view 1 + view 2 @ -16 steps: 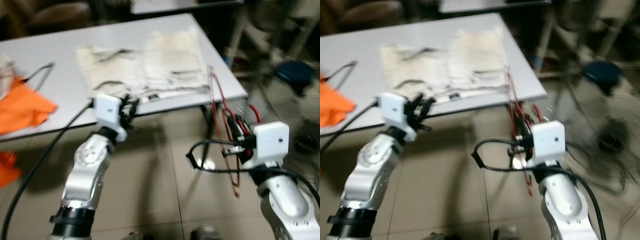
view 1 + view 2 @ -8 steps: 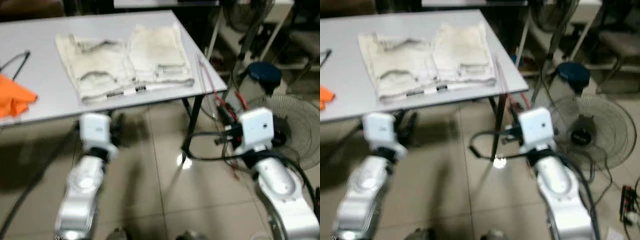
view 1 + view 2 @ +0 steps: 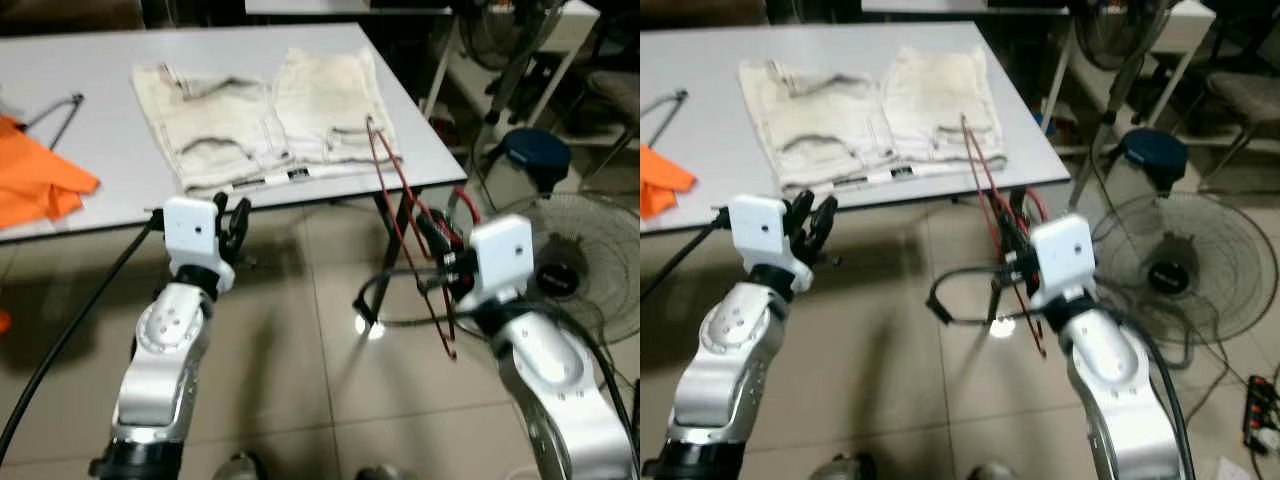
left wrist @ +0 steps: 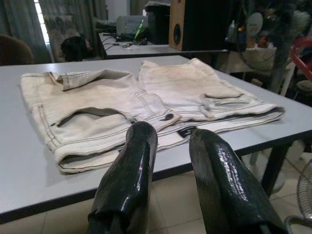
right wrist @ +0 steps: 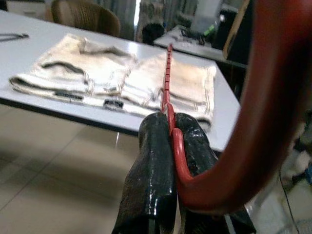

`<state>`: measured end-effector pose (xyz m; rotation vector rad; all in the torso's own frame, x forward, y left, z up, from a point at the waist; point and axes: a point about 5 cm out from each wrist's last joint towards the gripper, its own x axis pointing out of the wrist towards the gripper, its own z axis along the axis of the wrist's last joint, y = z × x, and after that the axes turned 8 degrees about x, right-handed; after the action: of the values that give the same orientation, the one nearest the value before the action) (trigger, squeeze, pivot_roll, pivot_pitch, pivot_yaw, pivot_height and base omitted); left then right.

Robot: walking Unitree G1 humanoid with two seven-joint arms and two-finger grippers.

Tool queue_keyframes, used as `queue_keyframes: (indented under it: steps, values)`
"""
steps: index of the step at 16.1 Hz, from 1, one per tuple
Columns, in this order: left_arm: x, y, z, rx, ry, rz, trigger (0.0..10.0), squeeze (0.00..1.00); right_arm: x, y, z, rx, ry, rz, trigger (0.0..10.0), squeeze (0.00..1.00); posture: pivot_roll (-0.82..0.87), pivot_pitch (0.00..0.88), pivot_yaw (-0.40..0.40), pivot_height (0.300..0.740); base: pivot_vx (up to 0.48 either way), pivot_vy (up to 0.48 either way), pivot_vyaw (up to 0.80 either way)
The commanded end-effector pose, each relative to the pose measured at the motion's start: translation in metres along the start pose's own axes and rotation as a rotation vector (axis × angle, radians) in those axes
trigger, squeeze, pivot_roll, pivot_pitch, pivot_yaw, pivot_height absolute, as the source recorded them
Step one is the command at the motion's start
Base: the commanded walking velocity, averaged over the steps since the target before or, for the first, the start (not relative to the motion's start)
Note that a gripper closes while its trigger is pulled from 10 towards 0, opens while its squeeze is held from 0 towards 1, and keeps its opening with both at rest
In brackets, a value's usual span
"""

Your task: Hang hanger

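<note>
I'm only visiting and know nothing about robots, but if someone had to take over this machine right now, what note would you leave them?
Right gripper: jaws shut on the red hanger, held in the air beside the near right corner of the white table.
Left gripper: jaws open, empty, just short of the table's near edge.
On the table: folded cream shorts, an orange cloth and a dark hanger at the left end. A floor fan lies on the floor to the right.
Done: hanger is picked up.
Left: hang it; no rail or hook can be made out here.
</note>
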<state>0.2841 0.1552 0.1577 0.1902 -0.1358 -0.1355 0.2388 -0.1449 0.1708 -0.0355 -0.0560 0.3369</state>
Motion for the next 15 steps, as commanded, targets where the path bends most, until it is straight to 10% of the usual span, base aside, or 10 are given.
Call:
queue_keyframes:
  steps: [1, 15]
  values:
    - [0.004, -0.002, 0.001, -0.002, -0.005, -0.021, 10.0, 0.0, -0.004, 0.0, 0.003, -0.029, -0.015, 0.024, 10.0, 0.0, -0.13, 0.078, 0.017, 0.74, 0.368, 0.0, 0.0]
    - [0.021, -0.01, -0.002, 0.001, -0.014, -0.176, 10.0, 0.0, -0.016, -0.005, 0.021, -0.163, -0.047, -0.029, 10.0, 0.0, -0.19, 0.086, 0.106, 0.74, 0.368, 0.0, 0.2]
